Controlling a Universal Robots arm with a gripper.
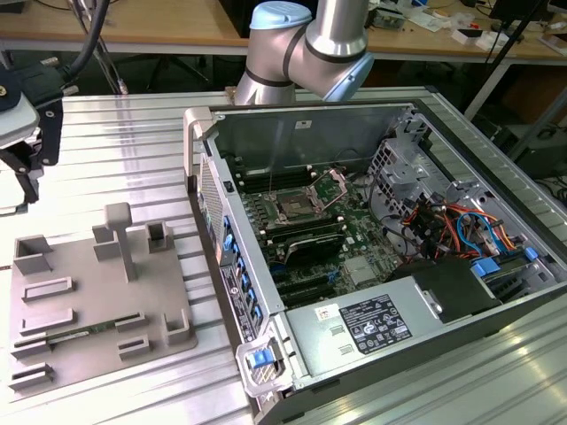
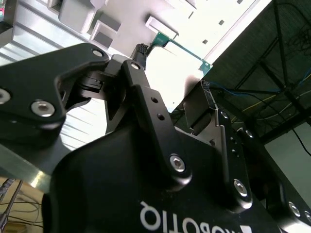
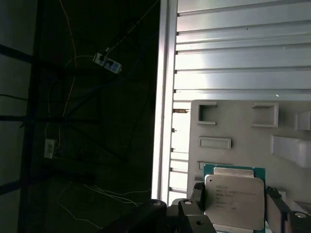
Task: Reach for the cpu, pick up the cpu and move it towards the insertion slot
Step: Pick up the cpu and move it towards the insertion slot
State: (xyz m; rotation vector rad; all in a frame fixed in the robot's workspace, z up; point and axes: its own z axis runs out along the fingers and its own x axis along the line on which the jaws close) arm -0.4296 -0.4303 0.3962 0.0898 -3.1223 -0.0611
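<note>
The cpu (image 3: pixel 235 208), a flat square chip with a silvery top and green rim, sits between my gripper's (image 3: pixel 234 193) two black fingers (image 3: pixel 196 193), which are shut on its opposite edges. It hangs above the grey plastic tray (image 3: pixel 233 127). In the second wrist view the cpu (image 2: pixel 181 62) shows as a bright plate with a green edge in the gripper (image 2: pixel 174 69). In the exterior view my gripper (image 1: pixel 24 173) is at the far left, above the table and beyond the tray (image 1: pixel 89 297). The insertion slot (image 1: pixel 295 209) lies on the green board inside the open computer case, well to the exterior view's right of the gripper.
The open computer case (image 1: pixel 372 115) has tall metal walls, with a handle (image 1: pixel 190 146) on the side facing the tray. Cables and a drive cage (image 1: pixel 443 221) fill its far end. The tray carries raised grey blocks (image 1: pixel 120 235). The ribbed metal table's edge (image 3: pixel 165 97) runs close by.
</note>
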